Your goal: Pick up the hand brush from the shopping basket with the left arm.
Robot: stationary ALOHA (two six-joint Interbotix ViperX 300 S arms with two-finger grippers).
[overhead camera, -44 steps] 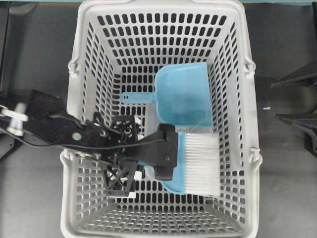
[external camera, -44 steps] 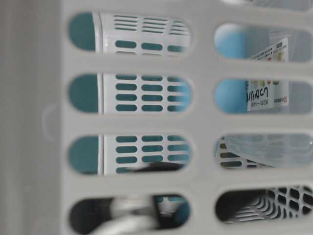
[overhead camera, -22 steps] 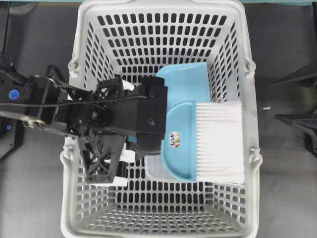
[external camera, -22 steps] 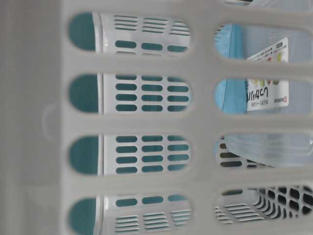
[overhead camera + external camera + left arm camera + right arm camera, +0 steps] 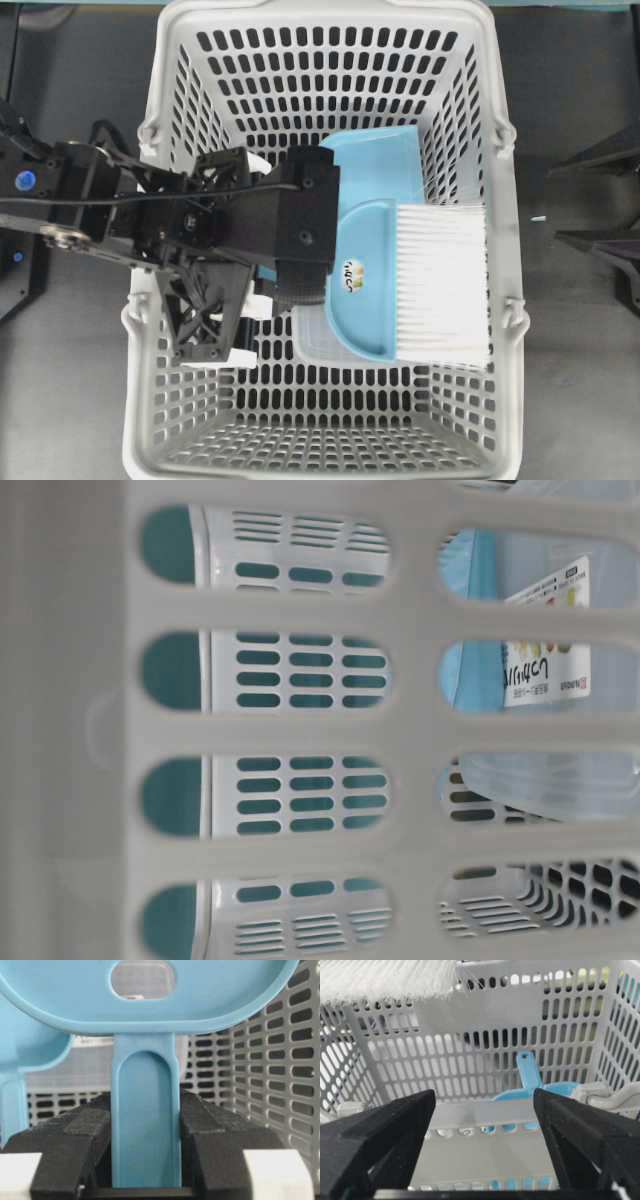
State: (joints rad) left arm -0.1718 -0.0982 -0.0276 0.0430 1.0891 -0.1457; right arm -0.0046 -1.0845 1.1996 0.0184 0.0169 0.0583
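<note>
The left arm's fingers (image 5: 70, 1145) clamp the thin handle of the hand brush (image 5: 400, 280), holding it raised above the shopping basket (image 5: 505, 330), white bristles fanned toward the right wall in the overhead view. A light-blue dustpan (image 5: 385, 165) lies on the basket floor, partly under the brush. The right arm's fingers (image 5: 375, 1130) stand wide apart outside the basket, gripping nothing.

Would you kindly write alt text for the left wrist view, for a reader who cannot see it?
The left gripper is shut on the thin handle of the light-blue hand brush, black fingers pressing either side. The slotted grey wall of the shopping basket fills the background, with the dustpan at left.
</note>
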